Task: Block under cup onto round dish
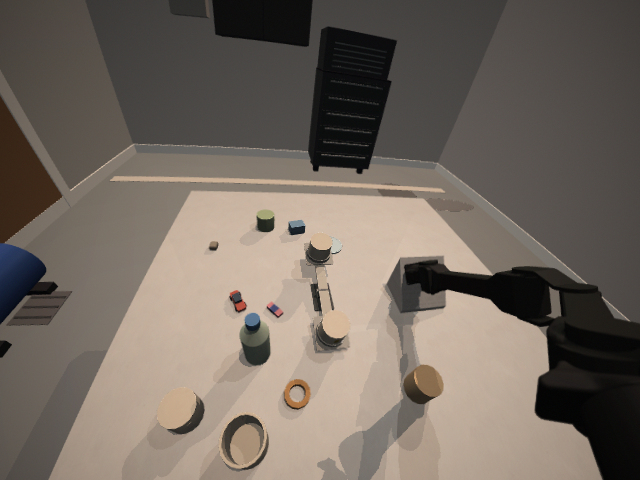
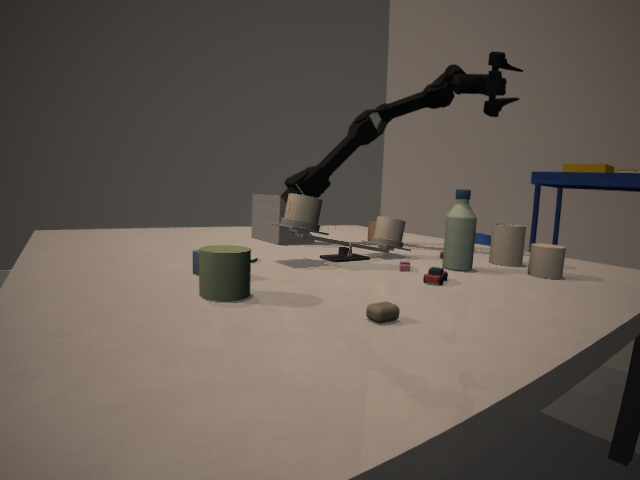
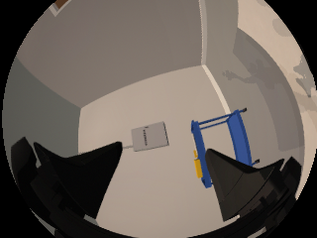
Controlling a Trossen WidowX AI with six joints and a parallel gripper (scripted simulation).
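A small balance [image 1: 322, 289] [image 2: 356, 245] stands mid-table with two identical beige cups on its ends. In the exterior view the beam tilts. The cup by the bottle [image 1: 333, 327] [image 2: 388, 229] sits lower, and the other cup [image 1: 320, 246] [image 2: 302, 211] sits higher. No block shows on the balance. The pale round dish [image 1: 337, 244] lies just behind the higher cup, partly hidden by it. My gripper [image 1: 410, 272] [image 2: 516, 84] [image 3: 165, 151] is open and empty. It hangs high in the air, well above the table and apart from both cups.
A grey box [image 1: 418, 294] [image 2: 266, 217], a bottle [image 1: 254, 341] [image 2: 459, 235], a green cylinder [image 1: 265, 220] [image 2: 224, 272], a blue block [image 1: 296, 226], a toy car [image 1: 237, 300] [image 2: 435, 276], a pebble [image 1: 213, 245] [image 2: 382, 312], an orange ring [image 1: 297, 393] and several beige cylinders [image 1: 178, 409] stand around the balance.
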